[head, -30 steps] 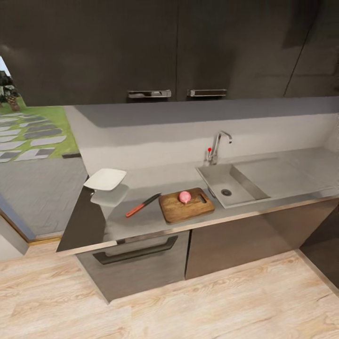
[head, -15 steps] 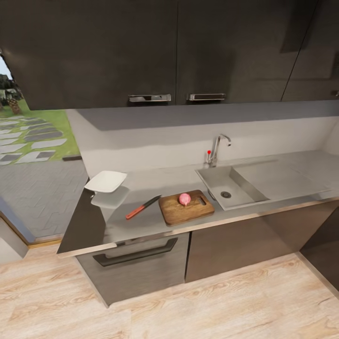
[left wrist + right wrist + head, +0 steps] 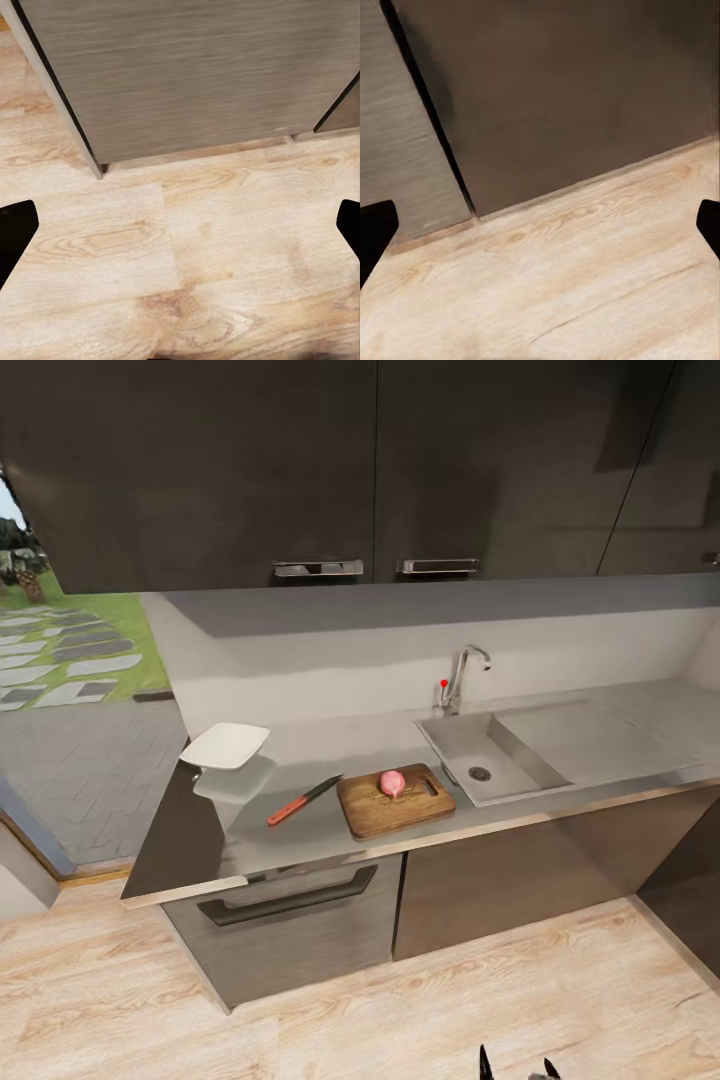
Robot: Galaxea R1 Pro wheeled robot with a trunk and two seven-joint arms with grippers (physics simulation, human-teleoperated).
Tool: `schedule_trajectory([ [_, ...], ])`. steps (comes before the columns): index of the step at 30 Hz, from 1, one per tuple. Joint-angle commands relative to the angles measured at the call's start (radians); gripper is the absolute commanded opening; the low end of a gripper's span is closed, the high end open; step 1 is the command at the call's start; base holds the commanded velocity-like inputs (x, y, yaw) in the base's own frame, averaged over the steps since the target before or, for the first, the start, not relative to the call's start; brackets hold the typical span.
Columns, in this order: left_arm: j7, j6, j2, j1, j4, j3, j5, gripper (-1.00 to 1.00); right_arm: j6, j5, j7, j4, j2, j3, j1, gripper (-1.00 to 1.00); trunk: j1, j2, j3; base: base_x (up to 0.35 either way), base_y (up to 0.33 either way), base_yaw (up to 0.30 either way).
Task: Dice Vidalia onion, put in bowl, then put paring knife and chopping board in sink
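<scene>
— Nearest the camera, what shows?
— Two dark fingertips of the right gripper (image 3: 515, 1068) poke up over the wooden floor (image 3: 400, 1000). Both wrist views look down at that floor and the cabinet fronts (image 3: 480, 880); the left gripper (image 3: 180, 225) and the right one each have their fingers spread wide apart, holding nothing.
— And on the countertop (image 3: 320, 740)?
— Near its front edge lies the chopping board (image 3: 395, 800) with the Vidalia onion (image 3: 392, 783) resting on it. Just beside the board, toward the countertop's left end, lies the paring knife (image 3: 303, 800), apart from it. The bowl (image 3: 226, 744) sits at the left end.
— Farther back?
— The sink (image 3: 490, 755) is just right of the board, its tap (image 3: 462, 675) at the back edge. Dark wall cabinets (image 3: 300, 460) hang above.
</scene>
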Motion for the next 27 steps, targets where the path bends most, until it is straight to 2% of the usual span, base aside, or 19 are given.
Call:
schedule_trajectory([
  [1, 0.005, -0.002, 0.002, 0.000, -0.001, -0.006, 0.009, 1.00, 0.000, -0.007, -0.041, -0.043, -0.001, 0.004, 0.000, 1.00, 0.001, -0.002, -0.002, 0.000, 0.000, 0.000],
  [2, 0.005, -0.002, 0.002, 0.000, -0.001, -0.006, 0.010, 1.00, 0.010, -0.002, -0.077, -0.089, -0.001, 0.004, 0.000, 1.00, 0.001, -0.002, -0.002, 0.000, 0.000, 0.000],
  [4, 0.005, -0.002, 0.002, 0.000, -0.001, -0.007, 0.009, 1.00, 0.076, 0.039, -0.139, -0.202, -0.001, 0.004, -0.001, 1.00, 0.001, -0.002, -0.002, 0.000, 0.000, 0.000],
  [5, 0.005, -0.002, 0.002, 0.000, -0.001, -0.007, 0.009, 1.00, 0.137, 0.060, -0.155, -0.263, -0.001, 0.002, -0.001, 1.00, 0.001, -0.002, -0.002, 0.000, 0.000, 0.000],
  [7, 0.005, -0.002, 0.002, 0.000, -0.001, -0.007, 0.009, 1.00, 0.201, 0.072, -0.163, -0.320, -0.001, -0.002, -0.003, 1.00, 0.001, -0.002, -0.002, 0.000, 0.000, 0.000],
  [8, 0.005, -0.002, 0.002, 0.000, -0.001, -0.007, 0.009, 1.00, 0.259, 0.077, -0.168, -0.372, 0.000, -0.004, -0.010, 1.00, 0.001, -0.002, -0.002, 0.000, 0.000, 0.000],
  [10, 0.005, -0.002, 0.002, 0.000, -0.001, -0.007, 0.010, 1.00, 0.346, 0.082, -0.173, -0.455, 0.000, -0.007, -0.046, 1.00, 0.001, -0.002, -0.002, 0.000, 0.000, 0.000],
  [12, 0.005, -0.002, 0.002, 0.000, -0.001, -0.007, 0.010, 1.00, 0.383, 0.082, -0.174, -0.480, 0.001, -0.008, -0.069, 1.00, 0.001, -0.002, -0.002, 0.000, 0.000, 0.000],
  [15, 0.005, -0.002, 0.002, 0.000, -0.001, -0.007, 0.010, 1.00, 0.480, 0.082, -0.176, -0.520, 0.001, -0.009, -0.141, 1.00, 0.001, -0.002, -0.002, 0.000, 0.000, 0.000],
  [17, 0.005, -0.002, 0.002, 0.000, -0.001, -0.007, 0.010, 1.00, 0.550, 0.081, -0.176, -0.532, 0.002, -0.011, -0.207, 1.00, 0.001, -0.002, -0.002, 0.000, 0.000, 0.000],
  [19, 0.005, -0.002, 0.002, 0.000, -0.001, -0.007, 0.010, 1.00, 0.649, 0.077, -0.176, -0.539, 0.003, -0.012, -0.300, 1.00, 0.001, -0.002, -0.002, 0.000, 0.000, 0.000],
  [21, 0.005, -0.002, 0.002, 0.000, -0.001, -0.007, 0.009, 1.00, 0.717, 0.076, -0.176, -0.540, 0.003, -0.013, -0.358, 1.00, 0.001, -0.002, -0.002, 0.000, 0.000, 0.000],
  [23, 0.005, -0.002, 0.002, 0.000, -0.002, -0.008, 0.009, 1.00, 0.756, 0.073, -0.175, -0.540, 0.003, -0.014, -0.387, 1.00, 0.001, -0.002, -0.002, 0.000, 0.000, 0.000],
  [24, 0.005, -0.002, 0.002, 0.000, -0.002, -0.008, 0.009, 1.00, 0.821, 0.065, -0.175, -0.539, 0.005, -0.015, -0.429, 1.00, 0.001, -0.002, -0.002, 0.000, 0.000, 0.000],
  [26, 0.005, -0.002, 0.001, 0.000, -0.002, -0.008, 0.009, 1.00, 0.883, 0.053, -0.174, -0.539, 0.007, -0.015, -0.466, 1.00, 0.001, -0.002, -0.002, 0.000, 0.000, 0.000],
  [27, 0.005, -0.002, 0.001, 0.000, 0.000, -0.007, 0.009, 1.00, 0.946, 0.037, -0.174, -0.539, 0.008, -0.027, -0.505, 1.00, 0.001, -0.002, -0.002, 0.000, 0.000, 0.000],
])
